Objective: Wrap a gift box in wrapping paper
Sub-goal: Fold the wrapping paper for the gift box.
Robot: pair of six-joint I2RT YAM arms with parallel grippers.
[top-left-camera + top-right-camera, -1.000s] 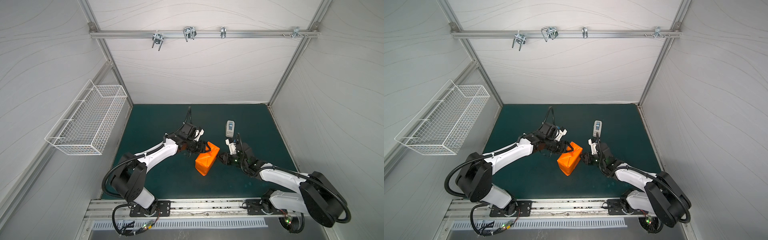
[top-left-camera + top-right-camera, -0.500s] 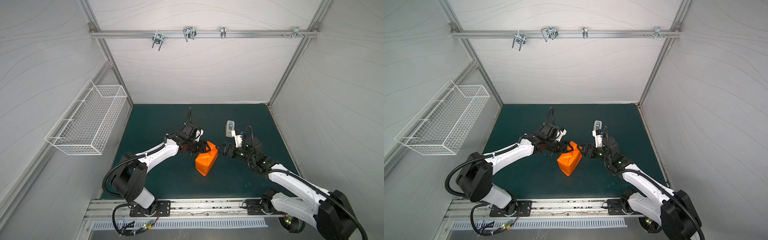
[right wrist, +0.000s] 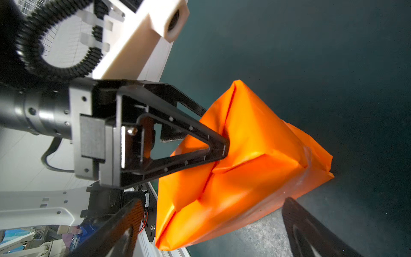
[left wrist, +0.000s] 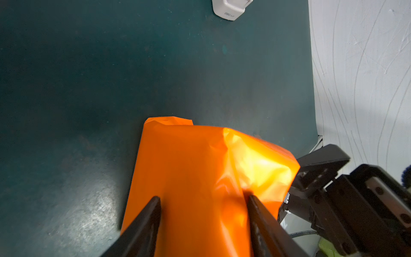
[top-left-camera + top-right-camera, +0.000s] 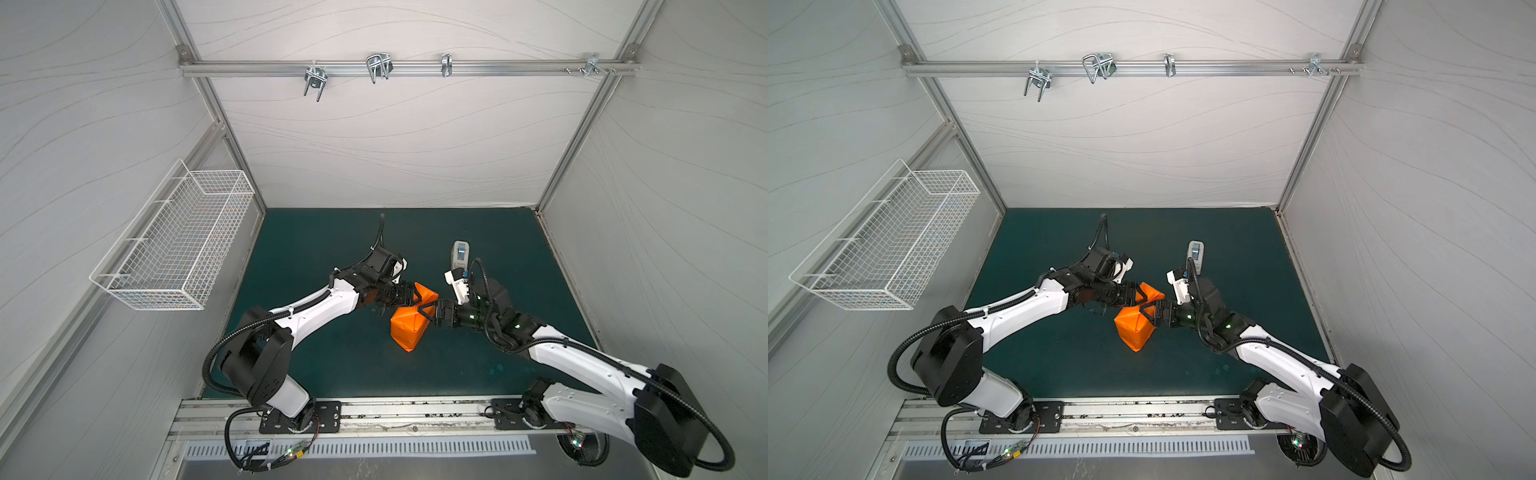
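Now | left gripper (image 5: pixel 417 295) clamps creased glossy orange wrapping paper (image 5: pixel 405 332) | right gripper (image 5: pixel 425 317) wide

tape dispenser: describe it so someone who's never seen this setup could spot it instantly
On the dark green table mat, look past the orange paper-wrapped parcel toward the back wall. The small white-grey plastic tape dispenser stands there by the right arm's wrist, the only pale loose item on the mat.

Mat (image 5: pixel 357 365) free in front, far left; wrapping paper (image 5: pixel 409 330) bundle centre, tape dispenser (image 5: pixel 460 254) behind-right obstruct.
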